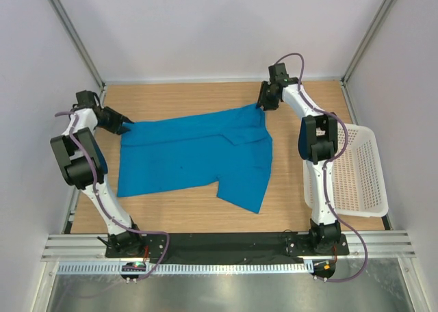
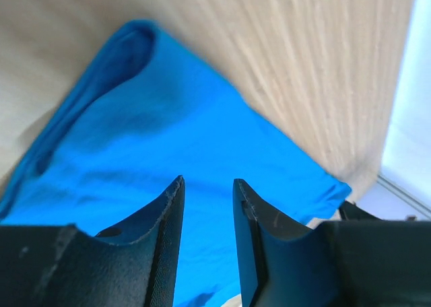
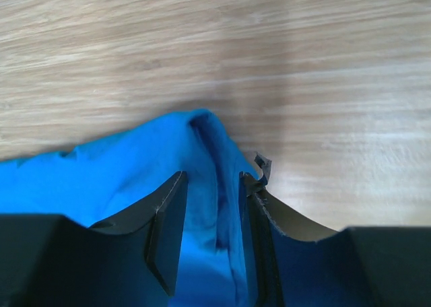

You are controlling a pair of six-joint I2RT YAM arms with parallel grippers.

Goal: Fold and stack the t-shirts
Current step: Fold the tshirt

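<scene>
The left arm [image 1: 85, 163] and right arm [image 1: 318, 137] are built of white links and black joints, with a purple-grey cable [image 1: 294, 55] looped along each. Black, scuffed wedge fingers [image 2: 161, 219] are fitted to the left end effector [image 2: 207, 194] and right end effector [image 3: 212, 189].

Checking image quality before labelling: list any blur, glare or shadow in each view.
Top external: sharp, evenly lit, t-shirt clear. Left wrist: t-shirt and table blurred, right edge washed out. Right wrist: wood grain crisp, near end effector dark, soft-edged.
</scene>
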